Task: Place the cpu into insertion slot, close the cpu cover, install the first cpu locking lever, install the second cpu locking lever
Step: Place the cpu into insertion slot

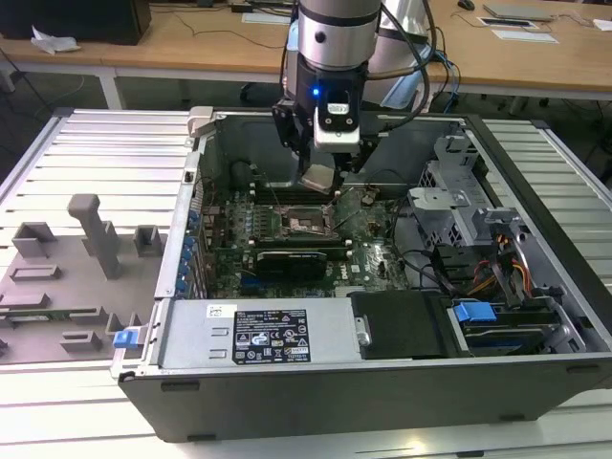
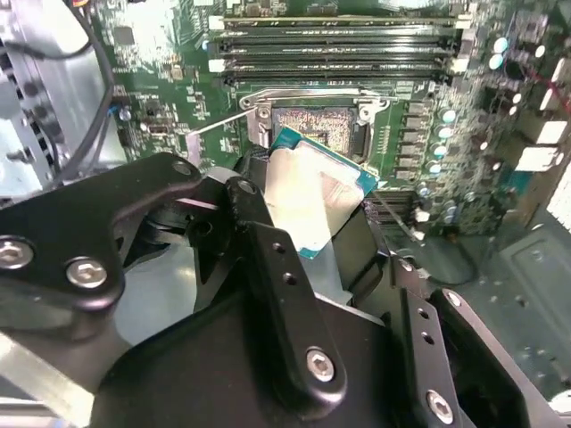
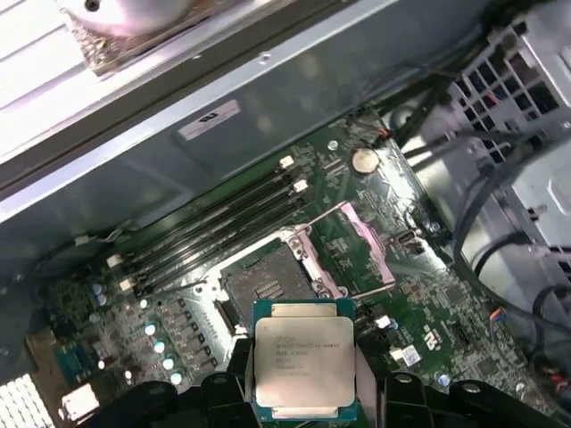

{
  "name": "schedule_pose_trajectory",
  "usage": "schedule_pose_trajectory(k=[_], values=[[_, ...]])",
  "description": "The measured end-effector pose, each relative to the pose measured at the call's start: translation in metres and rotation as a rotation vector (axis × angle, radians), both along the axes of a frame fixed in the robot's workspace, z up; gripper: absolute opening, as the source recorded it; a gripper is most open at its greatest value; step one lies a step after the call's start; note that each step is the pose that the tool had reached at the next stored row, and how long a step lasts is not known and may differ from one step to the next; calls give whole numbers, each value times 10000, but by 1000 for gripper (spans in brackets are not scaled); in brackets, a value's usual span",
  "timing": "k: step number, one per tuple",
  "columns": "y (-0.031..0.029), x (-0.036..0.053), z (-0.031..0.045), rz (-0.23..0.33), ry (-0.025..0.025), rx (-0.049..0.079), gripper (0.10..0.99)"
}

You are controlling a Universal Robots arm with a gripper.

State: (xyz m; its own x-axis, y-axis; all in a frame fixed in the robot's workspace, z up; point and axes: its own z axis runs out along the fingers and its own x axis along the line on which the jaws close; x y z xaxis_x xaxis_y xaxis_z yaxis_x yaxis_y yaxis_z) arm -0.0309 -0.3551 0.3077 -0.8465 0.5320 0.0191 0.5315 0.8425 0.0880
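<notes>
cpu (image 3: 303, 361) clamped between end effector (image 3: 303, 399) fingers, held above motherboard (image 3: 419, 312), near insertion slot (image 3: 268, 287), not seated. Pin field exposed; cpu cover (image 3: 361, 239) swung open beside slot. Risk, as judged: cpu looks tilted in exterior view; skewed or offset lowering could bend pins or snag slot rim.

You see the ribbed metal table (image 1: 115, 143) carrying the open computer case (image 1: 382, 406) and, at the exterior view's left, a grey fixture plate (image 1: 67, 287).

Bright even light, glare on cpu (image 2: 303, 196)
</notes>
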Motion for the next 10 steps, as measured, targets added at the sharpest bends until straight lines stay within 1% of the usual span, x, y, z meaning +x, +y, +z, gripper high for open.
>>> schedule_pose_trajectory(k=[2, 4, 6, 8, 10], values=[[0, 0, -7, -352, -1, 0, 541], [0, 0, -20, -1041, 0, 0, 541], [0, 0, -27, -1398, 0, 0, 541], [0, 0, -44, -2219, 0, 0, 541], [0, 0, -50, -2542, -1, 0, 541]])
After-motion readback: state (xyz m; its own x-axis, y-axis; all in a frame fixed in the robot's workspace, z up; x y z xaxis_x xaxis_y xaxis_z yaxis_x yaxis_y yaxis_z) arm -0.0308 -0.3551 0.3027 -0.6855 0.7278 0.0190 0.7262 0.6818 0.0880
